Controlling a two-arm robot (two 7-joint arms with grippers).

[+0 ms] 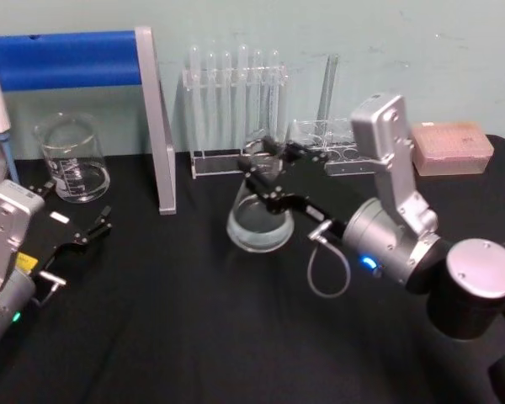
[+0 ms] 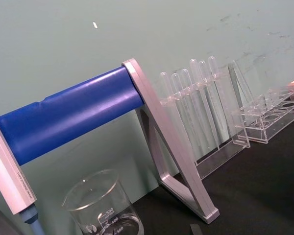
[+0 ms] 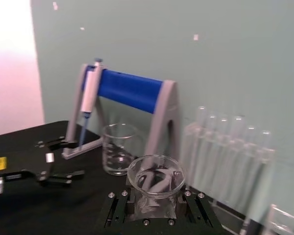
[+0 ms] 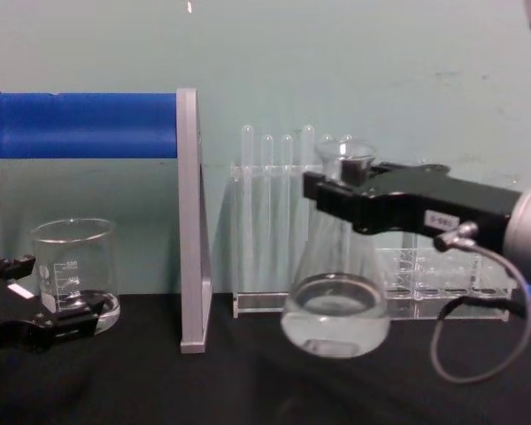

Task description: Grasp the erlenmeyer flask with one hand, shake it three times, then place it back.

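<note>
The flask (image 1: 259,223) is held by its neck in my right gripper (image 1: 268,160), jaws pinching the glass just under the flared rim, one on each side. Its long axis runs close to upright, wide base down with the liquid pooled there, just in front of the tube rack (image 1: 236,109). The base hangs clear of the surface (image 1: 194,328). The shake should pivot about that neck grip, I judge. My left gripper (image 1: 84,229) lies parked well apart, near the beaker (image 1: 71,160), jaws spread.

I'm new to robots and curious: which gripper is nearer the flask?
Right. The right gripper clamps the flask at its neck; the left gripper sits far off, beside the beaker.
</note>
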